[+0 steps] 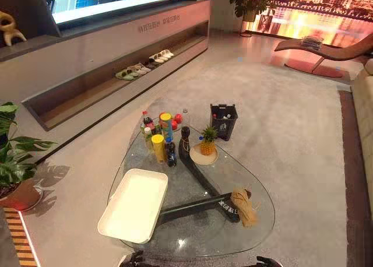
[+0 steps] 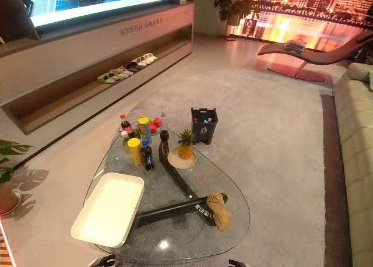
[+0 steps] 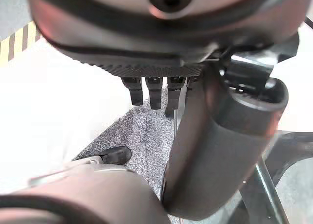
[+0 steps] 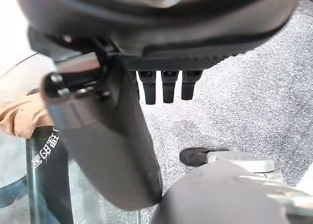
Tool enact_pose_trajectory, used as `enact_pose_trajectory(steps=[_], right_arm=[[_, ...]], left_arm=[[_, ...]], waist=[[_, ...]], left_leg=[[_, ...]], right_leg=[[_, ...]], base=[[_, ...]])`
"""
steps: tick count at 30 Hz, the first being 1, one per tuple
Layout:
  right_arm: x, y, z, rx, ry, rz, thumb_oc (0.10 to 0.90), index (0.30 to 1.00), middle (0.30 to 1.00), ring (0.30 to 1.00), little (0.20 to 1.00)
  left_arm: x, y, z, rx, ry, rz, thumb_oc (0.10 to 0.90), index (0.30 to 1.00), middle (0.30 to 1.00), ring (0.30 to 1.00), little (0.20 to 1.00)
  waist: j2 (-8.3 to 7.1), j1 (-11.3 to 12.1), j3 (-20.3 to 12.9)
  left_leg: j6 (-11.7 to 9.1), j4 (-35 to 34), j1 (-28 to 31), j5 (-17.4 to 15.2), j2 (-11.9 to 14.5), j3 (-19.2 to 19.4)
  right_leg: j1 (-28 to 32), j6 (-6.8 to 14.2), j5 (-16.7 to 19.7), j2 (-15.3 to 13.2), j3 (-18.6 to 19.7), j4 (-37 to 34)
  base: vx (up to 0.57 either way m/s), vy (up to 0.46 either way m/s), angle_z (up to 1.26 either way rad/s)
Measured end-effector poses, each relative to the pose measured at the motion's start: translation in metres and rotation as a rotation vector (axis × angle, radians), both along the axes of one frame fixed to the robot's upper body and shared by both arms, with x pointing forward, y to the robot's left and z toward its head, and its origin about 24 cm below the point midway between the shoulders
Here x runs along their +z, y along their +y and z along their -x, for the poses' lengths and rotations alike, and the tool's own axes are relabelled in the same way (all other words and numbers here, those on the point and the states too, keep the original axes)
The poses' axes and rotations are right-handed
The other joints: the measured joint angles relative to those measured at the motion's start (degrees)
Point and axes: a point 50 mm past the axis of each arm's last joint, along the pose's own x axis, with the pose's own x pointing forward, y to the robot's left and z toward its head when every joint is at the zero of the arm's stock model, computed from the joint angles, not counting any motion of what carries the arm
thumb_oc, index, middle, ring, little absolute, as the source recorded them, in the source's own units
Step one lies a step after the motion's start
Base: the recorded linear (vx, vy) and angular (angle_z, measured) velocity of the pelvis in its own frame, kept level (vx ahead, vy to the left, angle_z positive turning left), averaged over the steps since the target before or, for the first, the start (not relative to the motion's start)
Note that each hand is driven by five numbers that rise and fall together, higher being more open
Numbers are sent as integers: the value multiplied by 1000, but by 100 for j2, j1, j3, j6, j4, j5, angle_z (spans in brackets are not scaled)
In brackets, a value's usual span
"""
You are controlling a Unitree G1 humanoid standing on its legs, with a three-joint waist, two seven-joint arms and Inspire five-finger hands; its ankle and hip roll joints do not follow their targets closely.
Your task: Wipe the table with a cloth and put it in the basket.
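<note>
A crumpled brown cloth (image 1: 245, 206) lies on the near right part of the glass table (image 1: 233, 168), over its dark frame. The same cloth (image 4: 19, 116) shows beside my right hand (image 4: 171, 43), which is held higher than the table's near edge with straight fingers and nothing in it. My left hand (image 3: 146, 48) hangs the same way at the near left, fingers straight and empty, apart from the cloth. A dark basket (image 1: 224, 121) with a few items inside stands on the carpet just beyond the table's far edge.
A white rectangular tray (image 1: 134, 204) takes the table's near left. Several bottles and cans (image 1: 160, 139) and a pineapple on a plate (image 1: 207, 143) crowd the far end. A potted plant (image 1: 14, 162) stands at the left, a sofa (image 1: 364, 115) at the right.
</note>
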Motion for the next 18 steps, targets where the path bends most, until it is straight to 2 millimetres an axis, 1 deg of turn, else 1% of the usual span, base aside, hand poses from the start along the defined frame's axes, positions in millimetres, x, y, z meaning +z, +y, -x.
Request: enact_pose_trajectory(steps=[1, 18], right_arm=[[0, 0, 0, 0, 2, 0, 800, 900, 900, 900, 900], [1, 2, -3, 6, -2, -6, 800, 900, 900, 900, 900]], left_arm=[[0, 0, 0, 0, 0, 0, 800, 900, 900, 900, 900], [1, 2, -3, 3, -8, -8, 800, 900, 900, 900, 900]], waist=[[-2, 0, 4], [-54, -2, 102]], left_leg=[[0, 0, 0, 0, 0, 0], [-1, 0, -6, -1, 0, 3]], right_leg=[[0, 0, 0, 0, 0, 0], [-8, 3, -2, 1, 4, 0]], base=[[-133, 255, -10], [0, 0, 0]])
